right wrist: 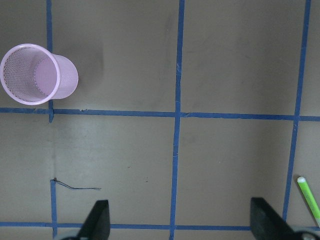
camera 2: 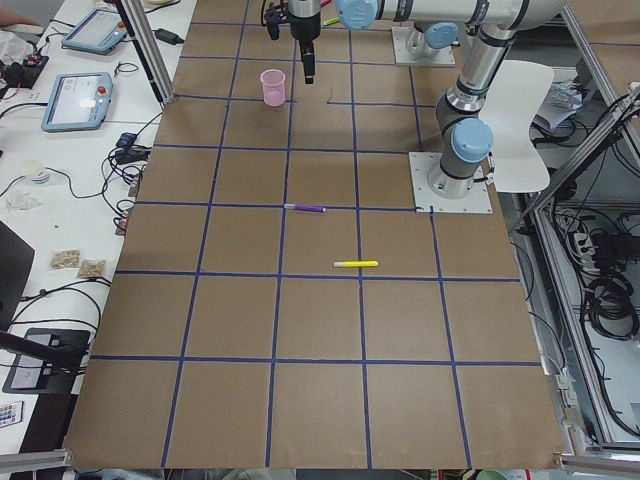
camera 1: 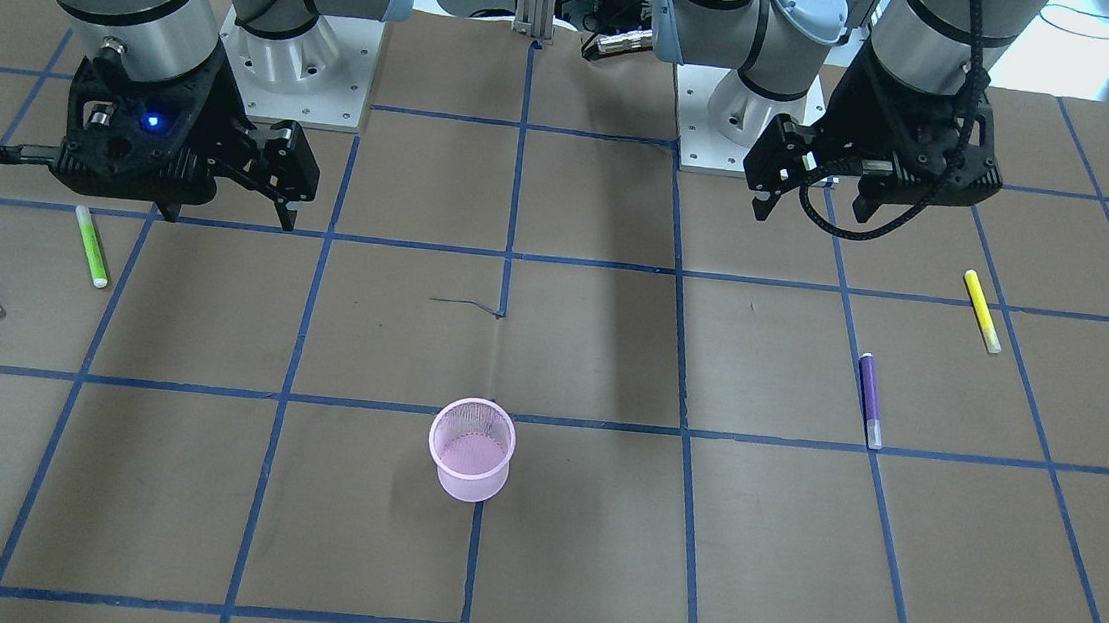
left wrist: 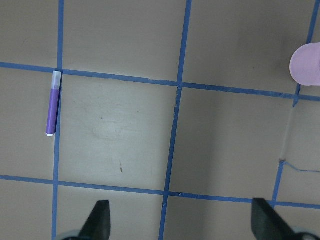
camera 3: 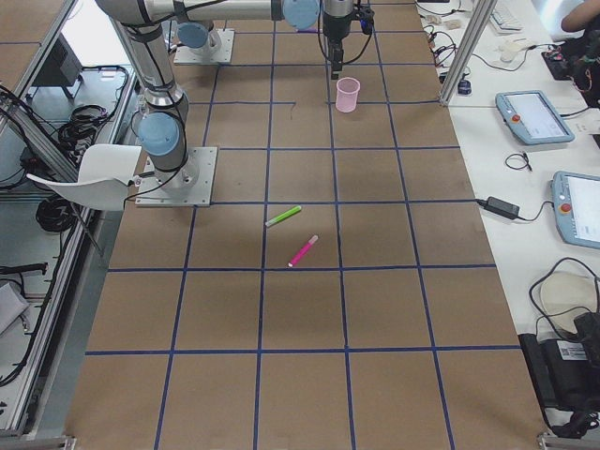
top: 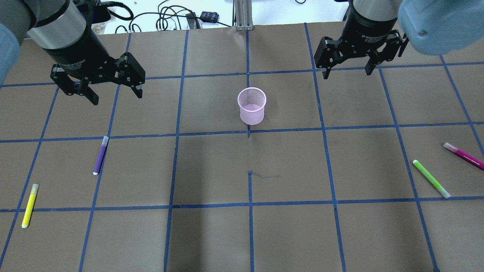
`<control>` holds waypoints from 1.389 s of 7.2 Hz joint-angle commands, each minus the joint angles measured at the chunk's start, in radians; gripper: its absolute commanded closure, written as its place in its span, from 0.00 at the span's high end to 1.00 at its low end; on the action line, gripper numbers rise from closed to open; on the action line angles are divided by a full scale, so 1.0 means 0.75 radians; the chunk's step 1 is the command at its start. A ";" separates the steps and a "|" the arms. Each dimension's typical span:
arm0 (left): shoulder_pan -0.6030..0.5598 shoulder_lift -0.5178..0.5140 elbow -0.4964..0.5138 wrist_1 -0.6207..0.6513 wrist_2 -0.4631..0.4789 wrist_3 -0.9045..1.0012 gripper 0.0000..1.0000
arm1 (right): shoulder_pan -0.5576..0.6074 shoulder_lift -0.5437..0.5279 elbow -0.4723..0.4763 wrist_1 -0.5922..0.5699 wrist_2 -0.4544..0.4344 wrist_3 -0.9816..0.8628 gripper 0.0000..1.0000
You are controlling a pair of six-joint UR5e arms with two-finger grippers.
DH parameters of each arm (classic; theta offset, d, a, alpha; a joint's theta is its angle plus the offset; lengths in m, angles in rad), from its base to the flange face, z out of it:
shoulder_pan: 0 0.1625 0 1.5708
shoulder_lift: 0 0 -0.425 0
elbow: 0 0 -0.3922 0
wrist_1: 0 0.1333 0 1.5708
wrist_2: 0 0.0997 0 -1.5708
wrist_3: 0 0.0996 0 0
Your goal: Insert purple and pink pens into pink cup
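Observation:
The pink mesh cup (top: pixel 251 106) stands upright and empty near the table's middle; it also shows in the front view (camera 1: pixel 470 451) and in both wrist views (left wrist: pixel 306 64) (right wrist: pixel 37 74). The purple pen (top: pixel 100 155) lies flat on the left side, below my left gripper (top: pixel 100 88), which is open and empty above the table. The purple pen also shows in the left wrist view (left wrist: pixel 51 103). The pink pen (top: pixel 463 155) lies flat at the far right. My right gripper (top: pixel 348 70) is open and empty, high and well away from the pink pen.
A yellow pen (top: pixel 29 205) lies at the left edge, nearer the robot than the purple pen. A green pen (top: pixel 431 184) lies beside the pink pen. Blue tape lines grid the brown table. Both arm bases (camera 1: pixel 299 78) stand at the robot's side.

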 commanded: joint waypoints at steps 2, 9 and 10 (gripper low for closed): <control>0.004 0.006 -0.007 -0.001 0.005 0.002 0.99 | 0.001 0.002 0.003 0.018 -0.001 0.010 1.00; 0.013 0.026 -0.034 0.006 0.014 0.100 0.99 | -0.623 0.010 0.158 0.006 -0.009 -1.292 1.00; 0.013 0.026 -0.034 0.008 0.014 0.104 0.99 | -0.801 0.016 0.244 -0.101 -0.005 -1.445 1.00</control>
